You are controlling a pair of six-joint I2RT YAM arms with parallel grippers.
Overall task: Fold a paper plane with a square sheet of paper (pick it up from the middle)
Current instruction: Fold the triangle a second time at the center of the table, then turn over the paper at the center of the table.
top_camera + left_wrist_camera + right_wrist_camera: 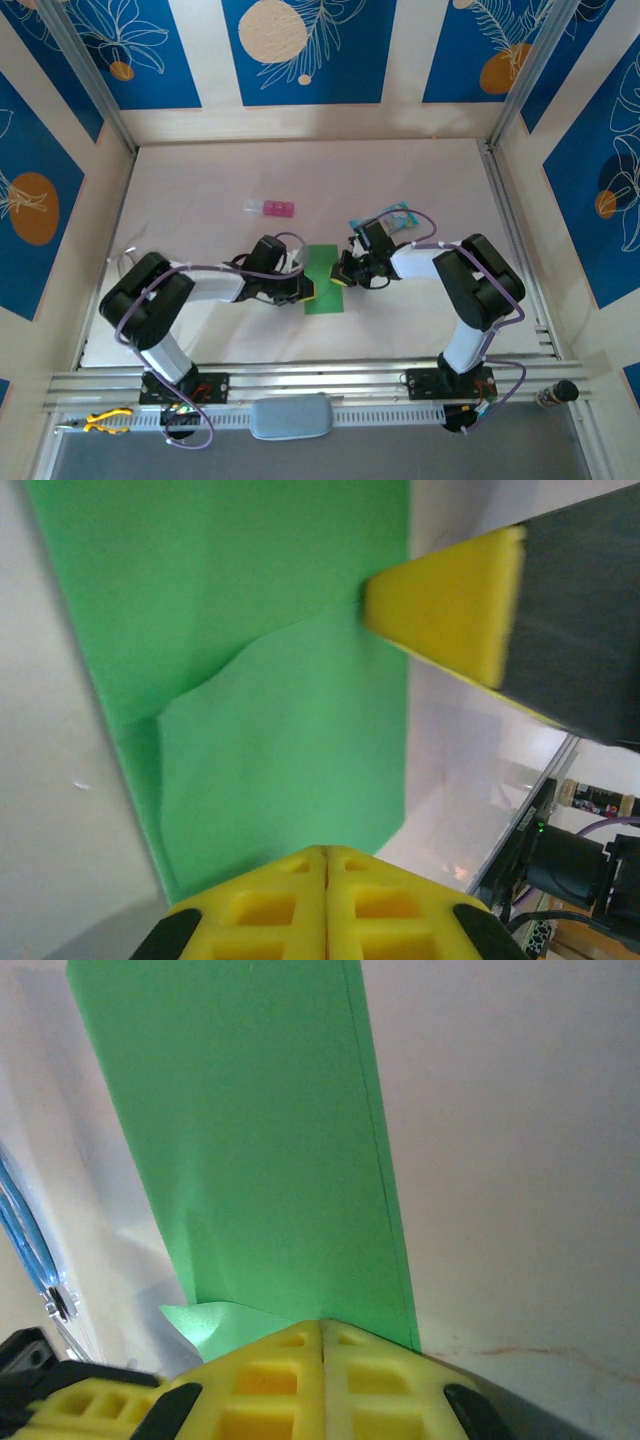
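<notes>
Dead centre of the overhead frame, the folded square sheet of paper [322, 285] lies on the table [200, 190], left gripper [308, 290] and right gripper [341, 278] both pressed together at its opposite edges, seemingly pinning a crease flat.

You have bright, even light from above, soft shadows on the table [200, 200]. Your left wrist view blurs a little at the upper right, over the other gripper's yellow fingertip.
</notes>
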